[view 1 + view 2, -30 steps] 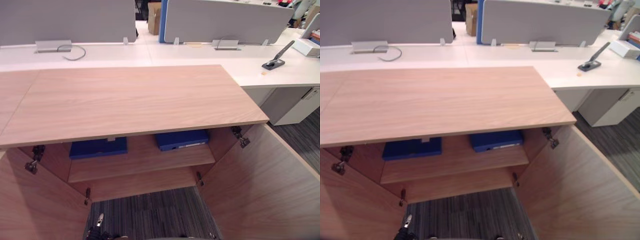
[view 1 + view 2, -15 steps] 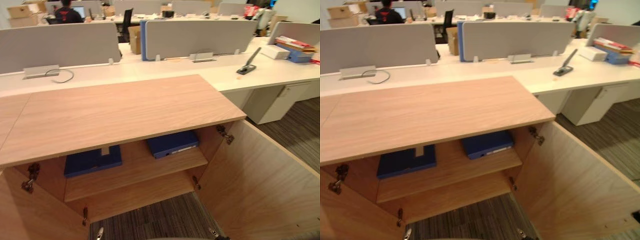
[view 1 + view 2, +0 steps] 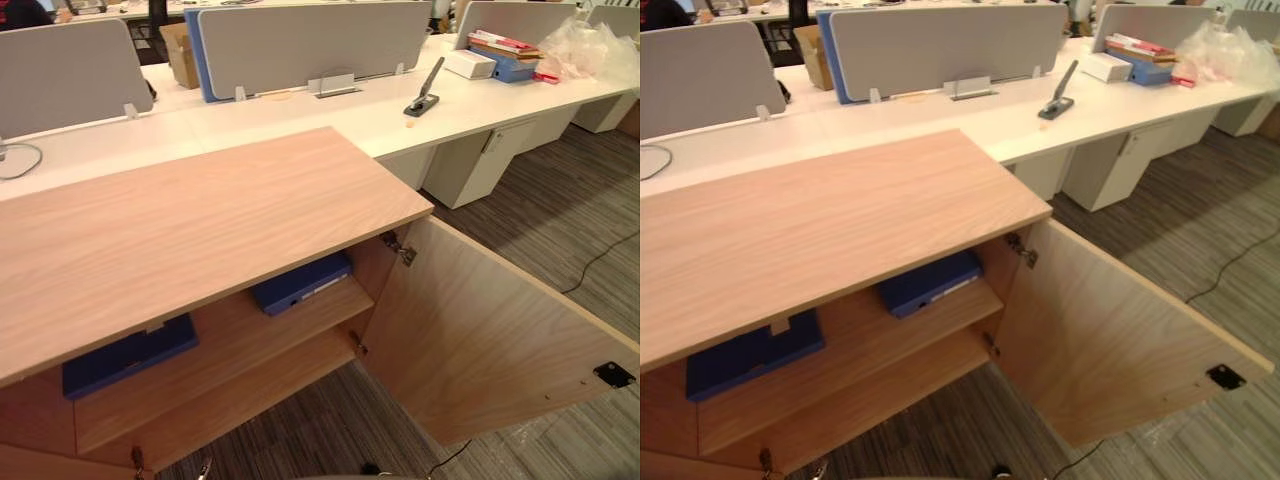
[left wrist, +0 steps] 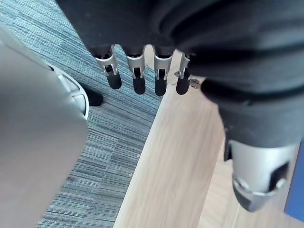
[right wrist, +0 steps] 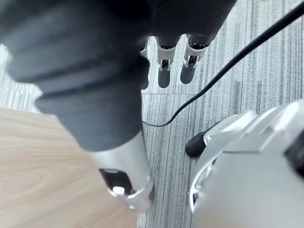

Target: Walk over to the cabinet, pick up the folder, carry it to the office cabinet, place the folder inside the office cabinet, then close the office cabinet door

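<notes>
Well, left hand (image 4: 136,76) and right hand (image 5: 163,71) fingers slack, empty; folder (image 3: 300,283) shelved apart.

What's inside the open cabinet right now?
Two blue folders lie flat on the upper shelf: the left folder and the right folder, nearer the open door. The lower shelf looks bare where visible. The cabinet top hides the folders' rear and the cabinet's back.
</notes>
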Robot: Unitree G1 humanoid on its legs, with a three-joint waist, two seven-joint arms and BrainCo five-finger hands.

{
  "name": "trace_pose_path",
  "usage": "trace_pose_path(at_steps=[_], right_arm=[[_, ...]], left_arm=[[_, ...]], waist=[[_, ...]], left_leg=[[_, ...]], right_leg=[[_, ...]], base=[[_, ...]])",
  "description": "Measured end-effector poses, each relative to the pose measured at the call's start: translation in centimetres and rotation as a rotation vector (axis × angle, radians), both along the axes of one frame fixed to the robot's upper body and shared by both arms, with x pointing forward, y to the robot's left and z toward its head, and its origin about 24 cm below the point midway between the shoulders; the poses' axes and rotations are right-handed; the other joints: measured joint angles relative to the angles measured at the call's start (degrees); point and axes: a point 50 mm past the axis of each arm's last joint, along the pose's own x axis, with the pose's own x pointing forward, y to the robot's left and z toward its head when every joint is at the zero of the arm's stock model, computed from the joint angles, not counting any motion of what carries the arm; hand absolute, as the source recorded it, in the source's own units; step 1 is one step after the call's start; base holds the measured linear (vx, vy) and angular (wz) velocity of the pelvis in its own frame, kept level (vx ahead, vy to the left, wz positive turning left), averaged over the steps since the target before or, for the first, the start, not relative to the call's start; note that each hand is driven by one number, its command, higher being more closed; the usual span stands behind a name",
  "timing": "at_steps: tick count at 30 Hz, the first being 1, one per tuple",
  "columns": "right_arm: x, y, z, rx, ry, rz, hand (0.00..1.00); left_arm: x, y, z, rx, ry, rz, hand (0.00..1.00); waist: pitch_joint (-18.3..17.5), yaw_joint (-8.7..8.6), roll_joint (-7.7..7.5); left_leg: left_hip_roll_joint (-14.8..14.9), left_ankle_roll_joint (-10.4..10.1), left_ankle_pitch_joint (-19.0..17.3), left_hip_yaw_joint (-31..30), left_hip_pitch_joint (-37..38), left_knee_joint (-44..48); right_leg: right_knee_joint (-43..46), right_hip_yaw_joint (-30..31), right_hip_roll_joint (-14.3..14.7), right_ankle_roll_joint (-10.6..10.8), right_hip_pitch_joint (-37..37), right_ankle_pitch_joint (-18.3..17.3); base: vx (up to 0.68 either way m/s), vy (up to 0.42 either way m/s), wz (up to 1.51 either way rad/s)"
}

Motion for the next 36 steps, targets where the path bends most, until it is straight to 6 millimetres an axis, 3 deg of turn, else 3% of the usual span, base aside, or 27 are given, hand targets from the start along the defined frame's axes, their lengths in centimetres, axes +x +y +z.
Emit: trace_pose_path(at_steps=[4,5,6,8,9,10,11,13,19,23,26,29,31,32,33,34,36], right_arm=[[-0.1,-0.1,0.0,0.0,0.003,0.0,0.0],[0.1,-0.1,0.0,0.0,-0.001,0.003,0.0],[0.3,-0.1,0.0,-0.001,-0.004,0.005,0.0],[2.1,-1.0,0.4,-0.029,-0.043,0.03,0.0],[2.5,-1.2,0.5,-0.036,-0.054,0.042,0.0],[3.2,-0.8,0.5,-0.033,-0.069,0.073,0.0],[3.3,-0.5,0.5,-0.03,-0.076,0.079,0.0],[3.8,0.2,0.6,-0.026,-0.095,0.105,0.0],[3.5,-0.2,0.7,-0.051,-0.107,0.105,0.0],[3.4,-0.6,0.9,-0.068,-0.113,0.104,0.0],[3.4,-0.5,0.8,-0.066,-0.113,0.105,0.0],[3.9,-0.3,0.9,-0.064,-0.121,0.149,0.0],[5.1,0.0,1.2,-0.073,-0.156,0.195,0.0],[5.5,-0.1,1.4,-0.081,-0.169,0.206,0.0],[5.7,-0.2,1.5,-0.087,-0.176,0.21,0.0],[6.1,-0.1,1.6,-0.087,-0.187,0.213,0.0],[5.6,0.2,1.4,-0.075,-0.174,0.214,0.0]], left_arm=[[0.8,0.0,0.1,-0.001,-0.018,-0.021,0.0],[1.0,0.1,0.1,0.001,-0.025,-0.016,0.0],[1.0,0.1,0.1,0.0,-0.029,-0.005,0.0],[0.8,-0.9,0.0,-0.023,-0.033,0.04,0.0],[0.6,-1.2,-0.1,-0.033,-0.028,0.045,0.0],[0.4,-1.3,-0.1,-0.042,-0.03,0.077,0.0],[0.2,-1.1,-0.1,-0.037,-0.032,0.091,0.0],[0.4,-0.7,0.1,-0.021,-0.051,0.104,0.0],[0.5,-1.2,0.0,-0.046,-0.041,0.093,0.0],[2.5,-1.4,0.2,-0.057,-0.092,0.088,0.0],[3.6,-1.3,0.4,-0.068,-0.133,0.12,0.0],[3.4,-1.2,0.4,-0.073,-0.14,0.152,0.0],[3.0,-1.0,0.3,-0.073,-0.136,0.189,0.0],[2.8,-0.8,0.3,-0.075,-0.137,0.21,0.0],[2.6,-0.7,0.3,-0.073,-0.136,0.224,0.0],[2.1,-0.2,0.3,-0.062,-0.134,0.267,0.0],[0.1,-0.3,0.0,-0.066,-0.084,0.294,0.0]], waist=[[0.55,-0.21,-0.17],[0.82,0.15,-0.43],[1.0,0.58,-0.83],[1.09,2.2,1.57],[0.97,2.4,2.53],[0.54,2.71,2.33],[-0.27,2.26,2.42],[-0.43,2.13,1.19],[-2.45,1.91,2.56],[-2.94,1.61,3.69],[-2.69,1.28,3.54],[-1.43,1.25,2.62],[-0.04,1.42,1.87],[0.52,1.32,1.95],[0.66,1.56,2.98],[1.07,1.77,1.64],[0.55,1.85,0.41]], left_leg=[[0.72,1.21,-2.32,-0.76,-1.84,5.98],[0.85,3.57,-3.87,-4.38,-4.0,10.88],[0.67,4.5,-4.94,-7.47,-5.5,13.64],[-5.02,4.44,-12.67,-25.62,-8.5,16.07],[-5.88,4.79,-13.97,-28.14,-8.71,15.01],[-6.16,4.68,-16.39,-27.82,-8.3,14.87],[-6.43,4.89,-16.38,-27.42,-8.63,14.54],[-6.5,5.33,-16.16,-23.99,-8.45,13.89],[-6.36,4.14,-11.85,-21.51,-5.06,7.4],[-6.79,3.8,-9.57,-20.45,-3.37,7.79],[-7.27,3.86,-9.48,-20.13,-2.62,8.35],[-8.01,4.38,-9.87,-18.18,-2.71,9.88],[-7.54,6.26,-12.61,-15.66,-4.24,12.65],[-6.83,7.09,-14.15,-14.71,-4.75,12.67],[-5.54,7.1,-15.03,-14.24,-4.9,12.26],[-5.42,5.95,-15.78,-13.15,-5.12,13.28],[-5.61,5.53,-16.17,-12.38,-4.1,13.85]], right_leg=[[-0.27,2.86,0.06,-0.04,-0.66,0.12],[-0.23,4.64,-0.04,-0.29,-1.25,0.26],[-0.18,5.77,-0.13,-0.62,-1.87,0.32],[-0.68,11.98,1.32,-1.06,-4.81,1.75],[-0.87,13.15,2.4,-0.72,-5.4,2.1],[-1.58,15.24,3.71,-0.46,-6.17,2.95],[-2.43,15.34,3.56,-1.28,-6.1,3.61],[-1.9,15.26,2.87,-1.84,-7.56,4.48],[-2.69,15.28,4.3,-0.75,-8.87,5.44],[-2.53,15.17,4.33,-0.75,-7.87,5.44],[-1.63,15.08,4.09,-0.74,-7.65,5.41],[1.64,14.91,3.71,-0.67,-9.6,5.2],[5.45,12.42,3.52,-1.18,-12.85,2.22],[7.26,5.88,2.05,-2.64,-14.59,-0.73],[9.72,2.78,1.24,-3.0,-15.04,-1.38],[20.85,-0.3,-2.43,-4.68,-17.81,-5.11],[29.05,-2.91,-6.2,-3.7,-16.29,-9.56]], base=[[0.01,0.006,-0.29],[-0.04,0.004,-0.52],[-0.12,0.058,-0.84],[-0.18,0.183,-1.32],[-0.14,0.191,-1.45],[-0.1,0.129,-0.9],[-0.08,0.136,-0.78],[-0.04,0.119,-0.48],[0.12,-0.011,-0.32],[0.09,-0.077,-0.27],[-0.03,-0.016,-0.11],[-0.13,0.0,-0.3],[-0.27,-0.029,-0.4],[-0.31,-0.026,-0.28],[-0.27,-0.011,-0.25],[-0.11,-0.024,-0.22],[-0.05,-0.095,-0.21]])
